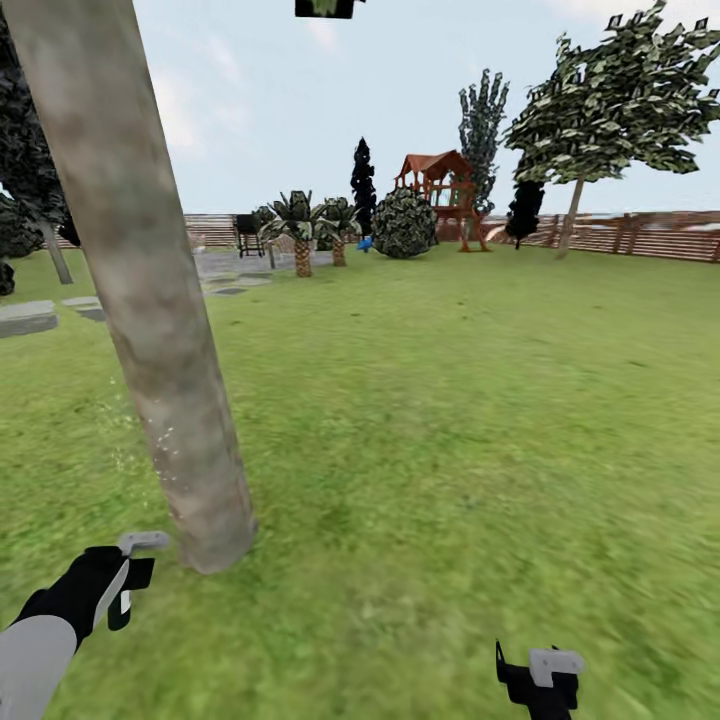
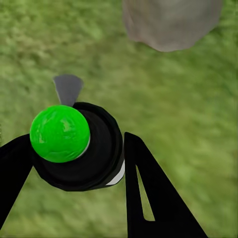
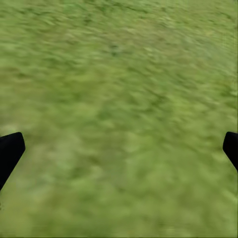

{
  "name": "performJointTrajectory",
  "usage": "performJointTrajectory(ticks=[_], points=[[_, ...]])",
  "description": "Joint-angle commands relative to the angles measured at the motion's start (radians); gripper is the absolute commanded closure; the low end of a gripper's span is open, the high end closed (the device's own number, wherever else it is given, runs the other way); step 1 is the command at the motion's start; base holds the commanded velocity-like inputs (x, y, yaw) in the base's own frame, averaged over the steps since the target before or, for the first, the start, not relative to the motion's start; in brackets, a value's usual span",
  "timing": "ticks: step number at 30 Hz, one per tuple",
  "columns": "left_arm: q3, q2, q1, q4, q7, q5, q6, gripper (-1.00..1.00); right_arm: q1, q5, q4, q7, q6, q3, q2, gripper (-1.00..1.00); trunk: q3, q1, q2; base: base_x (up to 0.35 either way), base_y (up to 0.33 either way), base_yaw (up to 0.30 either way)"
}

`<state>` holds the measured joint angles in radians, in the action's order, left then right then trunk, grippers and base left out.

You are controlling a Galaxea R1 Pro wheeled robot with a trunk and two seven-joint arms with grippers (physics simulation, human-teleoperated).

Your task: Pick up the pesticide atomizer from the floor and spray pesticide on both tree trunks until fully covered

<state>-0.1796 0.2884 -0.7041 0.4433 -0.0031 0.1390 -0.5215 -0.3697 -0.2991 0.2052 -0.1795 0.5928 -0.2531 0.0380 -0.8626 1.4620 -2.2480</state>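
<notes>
pesticide atomizer sits clamped in left gripper, jaws pinching its black body w/ round bright-green cap and grey nozzle. it's low by the base of the mottled grey-beige tree trunk, faint white specks alongside. right gripper over grass, jaws spread wide.
</notes>
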Motion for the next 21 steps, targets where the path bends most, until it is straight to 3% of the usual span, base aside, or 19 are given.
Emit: performJointTrajectory(ticks=[1, 13, 21], points=[[0.0, 0.0, 0.0, 0.0, 0.0, 0.001, 0.0, 1.0, 0.0, 0.0, 0.0, 0.0, 0.0, 0.0, 0.0, -1.0, 0.0, 0.0, 0.0, 0.189, -0.213, 0.234], [0.001, -0.007, 0.0, 0.0, 0.0, 0.001, 0.0, 1.0, 0.0, 0.0, 0.0, 0.0, 0.0, 0.0, 0.0, -1.0, 0.0, 0.0, 0.0, -0.018, -0.266, 0.039], [0.0, -0.012, 0.0, 0.0, 0.0, 0.002, 0.0, 1.0, 0.0, 0.0, 0.0, 0.0, 0.001, 0.0, 0.0, -1.0, 0.0, 0.0, 0.0, -0.002, -0.272, 0.252]])
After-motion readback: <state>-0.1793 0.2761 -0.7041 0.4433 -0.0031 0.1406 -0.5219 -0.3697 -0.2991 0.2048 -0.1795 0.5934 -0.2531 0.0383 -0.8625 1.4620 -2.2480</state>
